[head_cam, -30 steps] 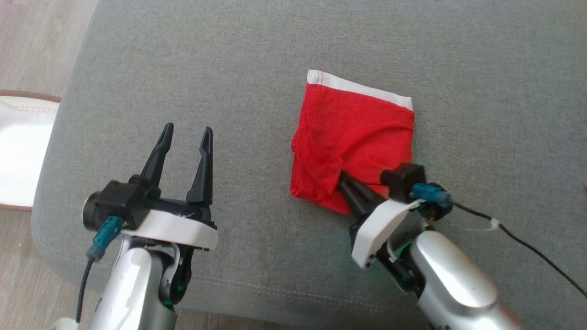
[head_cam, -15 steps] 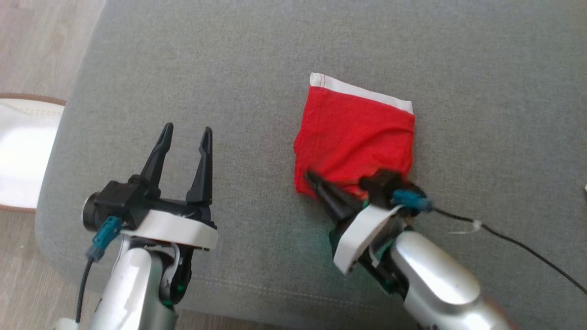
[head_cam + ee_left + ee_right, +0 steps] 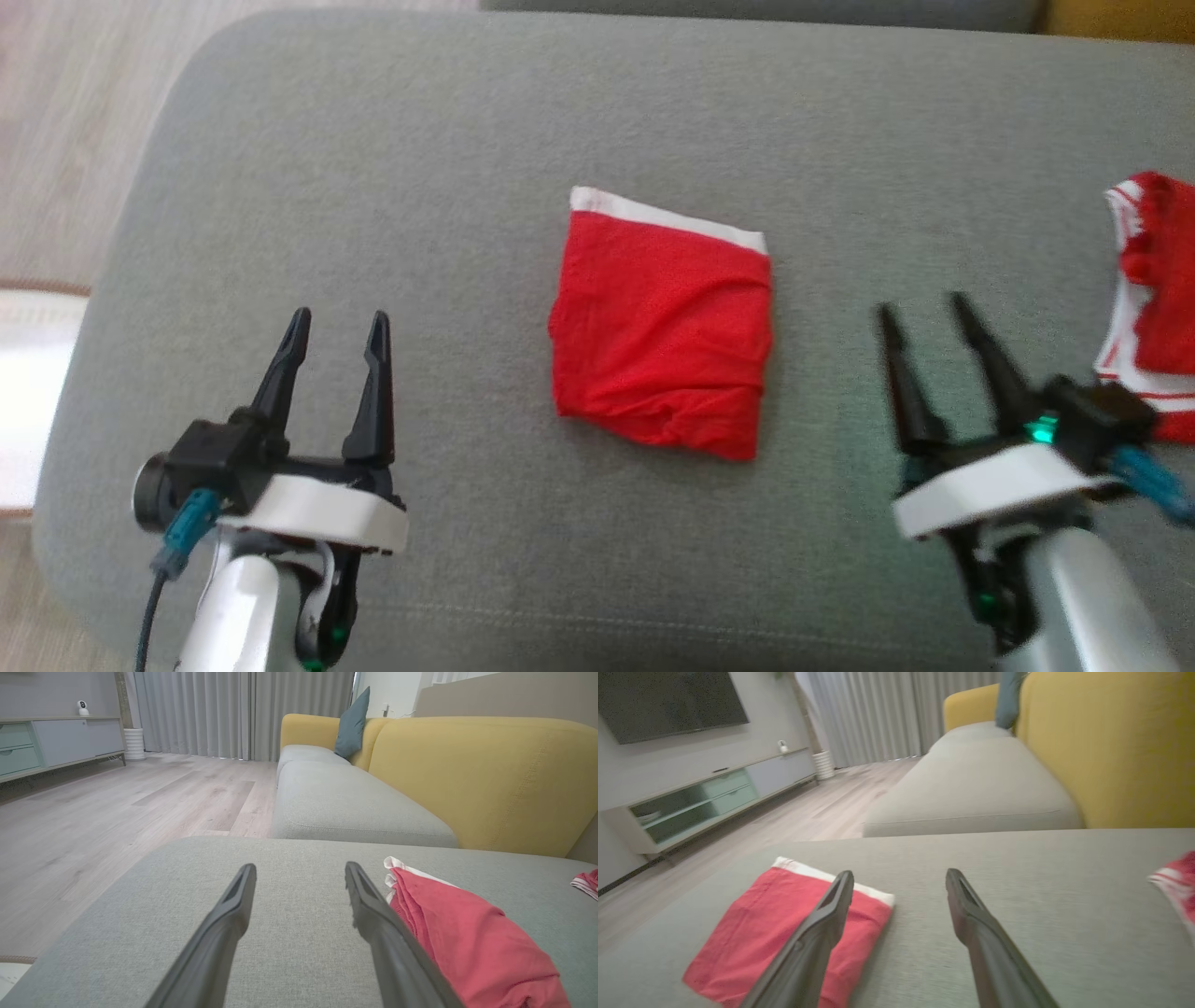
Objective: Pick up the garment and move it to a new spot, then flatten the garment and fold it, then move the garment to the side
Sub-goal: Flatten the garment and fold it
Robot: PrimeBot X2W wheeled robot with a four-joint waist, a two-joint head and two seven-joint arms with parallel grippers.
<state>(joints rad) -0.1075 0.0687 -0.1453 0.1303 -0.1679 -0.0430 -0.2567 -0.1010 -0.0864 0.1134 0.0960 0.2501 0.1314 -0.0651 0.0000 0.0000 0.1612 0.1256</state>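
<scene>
Carefully pinch every layer of the folded red garment (image 3: 663,327) with the left gripper (image 3: 341,317) and right gripper (image 3: 920,306), both spread and empty, or risk unfolding it.

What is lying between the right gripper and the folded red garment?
Just bare grey cushion separates the right gripper and folded garment, as the head view shows.

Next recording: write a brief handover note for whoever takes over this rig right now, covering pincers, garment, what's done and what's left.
Left pincer: open, empty, left of the folded red fabric garment with a white band, apart from it.
Right pincer: open, empty, right of the garment, apart from it.
Garment: lies mid grey fabric cushion. A crumpled red-and-white cloth sits at the cushion's right edge.
Done: fold looks finished.
Left: likely moving the garment aside.
</scene>
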